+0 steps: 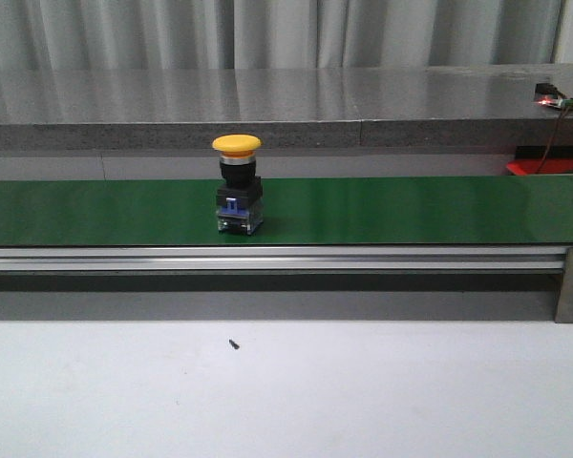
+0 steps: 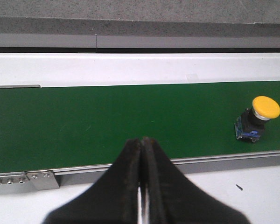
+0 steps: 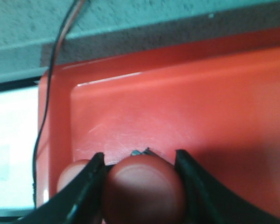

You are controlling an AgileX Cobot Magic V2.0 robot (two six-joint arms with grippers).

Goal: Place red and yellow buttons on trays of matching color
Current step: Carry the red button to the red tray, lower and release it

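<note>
Right pincer (image 3: 140, 186) pinches a red dome-capped button (image 3: 143, 189) directly above the red plastic tray (image 3: 233, 107); left pincer (image 2: 142, 186), pressed together, sits well left of the upright yellow mushroom-capped button (image 2: 259, 116).

One yellow button (image 1: 238, 184) stands on the single green belt (image 1: 411, 210), two red buttons show in the right wrist view, one between the fingers (image 3: 144, 189) and one beside (image 3: 71, 175), over one red tray (image 3: 186, 102).
</note>
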